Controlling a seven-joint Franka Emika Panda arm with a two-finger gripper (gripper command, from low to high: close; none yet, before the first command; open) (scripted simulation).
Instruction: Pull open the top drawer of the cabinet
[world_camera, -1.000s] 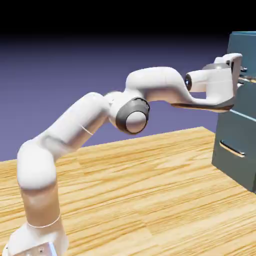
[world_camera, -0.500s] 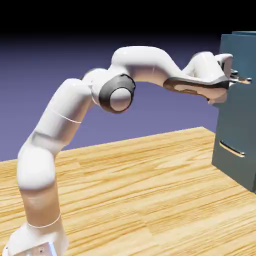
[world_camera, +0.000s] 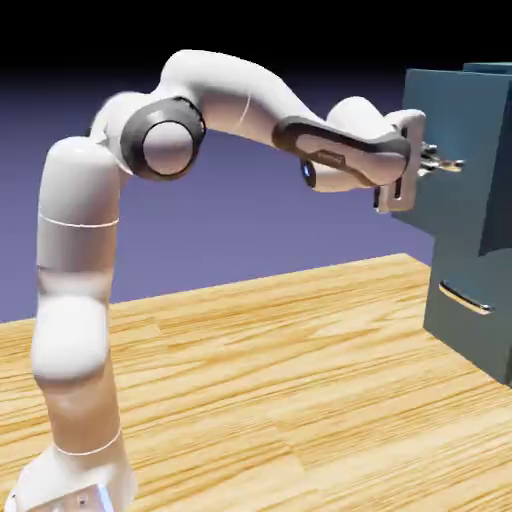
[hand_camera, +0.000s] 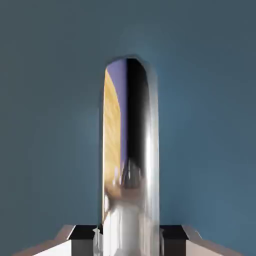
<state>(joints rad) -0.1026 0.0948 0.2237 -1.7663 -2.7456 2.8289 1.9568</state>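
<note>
I find the gripper (world_camera: 430, 160) closed on the bar handle (hand_camera: 130, 150) of the top drawer (world_camera: 455, 105); in the hand view its fingers (hand_camera: 172, 241) pinch the bar from both sides, with the metal filling the space between the tips. The drawer stands part-way out at the upper part of the cabinet (world_camera: 455, 265), its front nearer the robot than the lower drawer front, whose own handle (world_camera: 465, 298) is untouched. I judge the hold suited to the work: one finger to each side of the bar lets the hand draw it without relying on the drawer's flat face, which offers nothing to grasp. The white arm (world_camera: 78, 190) is folded high over the table (world_camera: 250, 400), elbow raised, hand reaching roughly level to the handle, a posture I take to serve a straight pull. The opening step appears well advanced, though I cannot certify full travel. I would continue drawing back along the drawer's line, keeping the pinch square; a sideways drift could let the smooth bar slip or make the drawer bind.
</note>
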